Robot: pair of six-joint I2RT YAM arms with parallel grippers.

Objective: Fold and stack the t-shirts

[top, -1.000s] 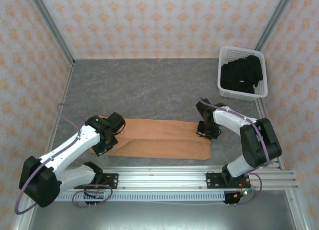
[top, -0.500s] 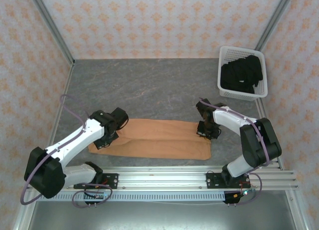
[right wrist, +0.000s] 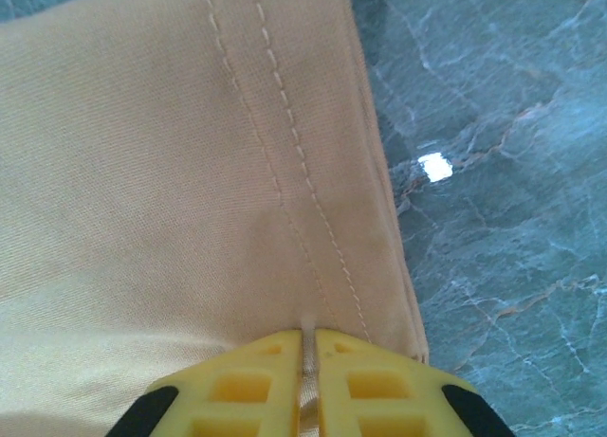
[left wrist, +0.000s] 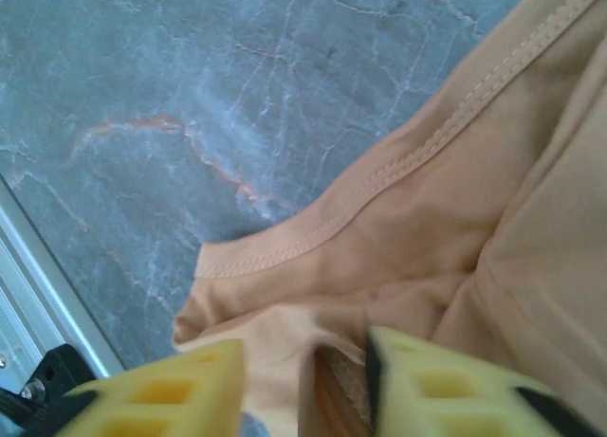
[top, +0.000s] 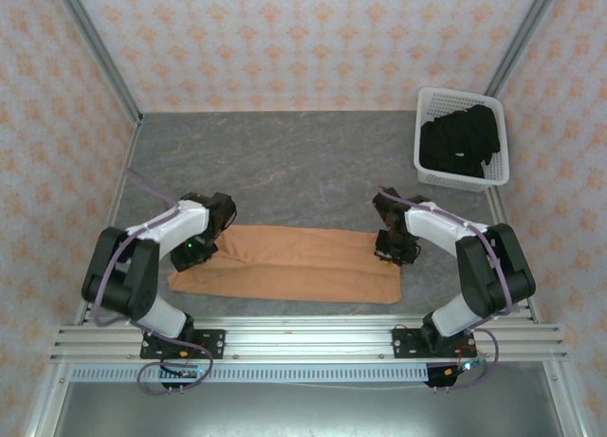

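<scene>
The orange-tan t-shirt (top: pixel 294 264) lies as a long band near the front edge of the table (top: pixel 285 162), with its long axis from left to right. The right gripper (right wrist: pixel 305 361) is pinched tight on the right hem. The left gripper (left wrist: pixel 303 380) stands half open at the crumpled left end, with cloth loose between its jaws.

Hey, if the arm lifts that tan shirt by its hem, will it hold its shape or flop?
Probably flops: the tan shirt bunches into soft folds by the left gripper. Likely light, since the right gripper pinches just a thin stitched hem.
</scene>
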